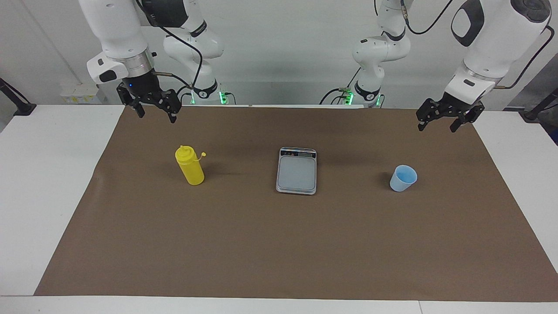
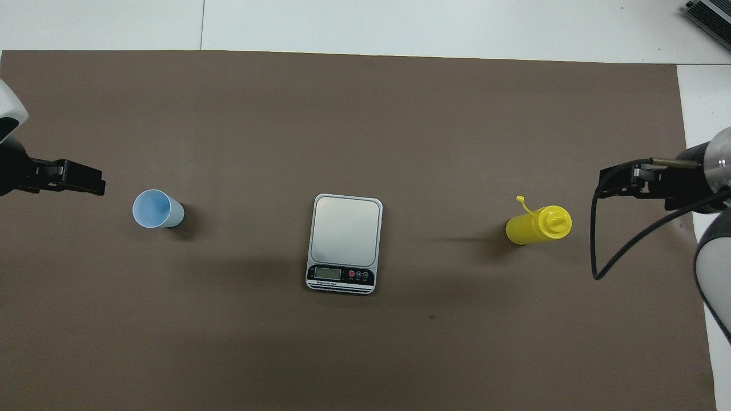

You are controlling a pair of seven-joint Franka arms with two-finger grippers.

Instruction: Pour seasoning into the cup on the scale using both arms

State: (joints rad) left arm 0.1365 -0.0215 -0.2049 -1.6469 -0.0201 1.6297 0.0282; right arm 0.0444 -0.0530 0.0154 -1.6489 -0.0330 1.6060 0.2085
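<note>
The yellow seasoning bottle (image 1: 189,168) stands upright on the brown mat toward the right arm's end, its small tethered cap hanging off to one side; it also shows in the overhead view (image 2: 537,225). The light blue cup (image 1: 403,178) stands upright and empty on the mat toward the left arm's end, also seen from overhead (image 2: 155,209). The grey scale (image 1: 296,172) lies bare between them, its display strip on the edge nearer the robots (image 2: 344,240). My right gripper (image 1: 156,114) hangs open and empty over the mat, apart from the bottle. My left gripper (image 1: 437,126) hangs open and empty over the mat, apart from the cup.
The brown mat (image 1: 279,244) covers most of the white table (image 1: 39,174). A black cable (image 2: 622,251) loops down from the right arm's wrist, over the mat beside the bottle.
</note>
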